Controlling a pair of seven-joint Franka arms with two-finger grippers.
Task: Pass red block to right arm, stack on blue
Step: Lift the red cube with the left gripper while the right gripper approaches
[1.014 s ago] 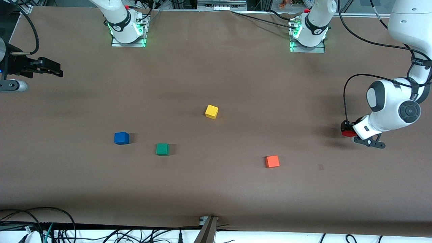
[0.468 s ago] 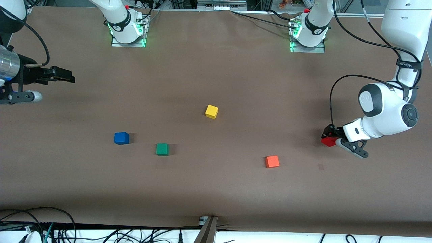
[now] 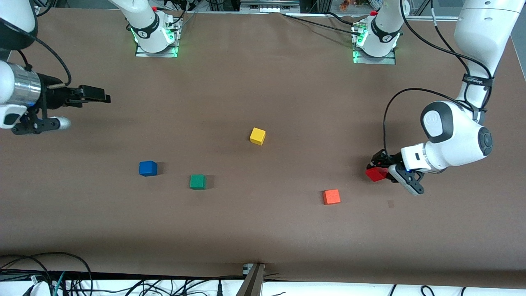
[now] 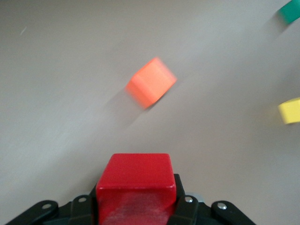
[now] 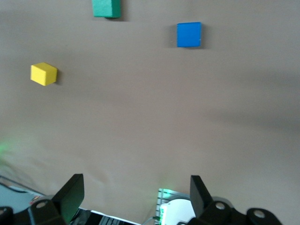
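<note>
My left gripper (image 3: 377,169) is shut on the red block (image 3: 374,174) and holds it above the table at the left arm's end. In the left wrist view the red block (image 4: 136,185) sits between the black fingers of the left gripper (image 4: 136,201). The blue cube (image 3: 148,168) rests on the table toward the right arm's end; it also shows in the right wrist view (image 5: 189,34). My right gripper (image 3: 98,95) is open and empty, up in the air at the right arm's end, well apart from the blue cube. Its two fingers (image 5: 70,194) stand wide apart.
An orange-red cube (image 3: 331,197) lies on the table close to the held red block; it shows in the left wrist view (image 4: 151,81). A green cube (image 3: 197,181) lies beside the blue cube. A yellow cube (image 3: 257,136) sits mid-table. The brown table (image 3: 263,230) ends near cables.
My left gripper has moved with the red block toward the middle of the table. My right gripper has also moved toward the middle. The cubes on the table have not moved.
</note>
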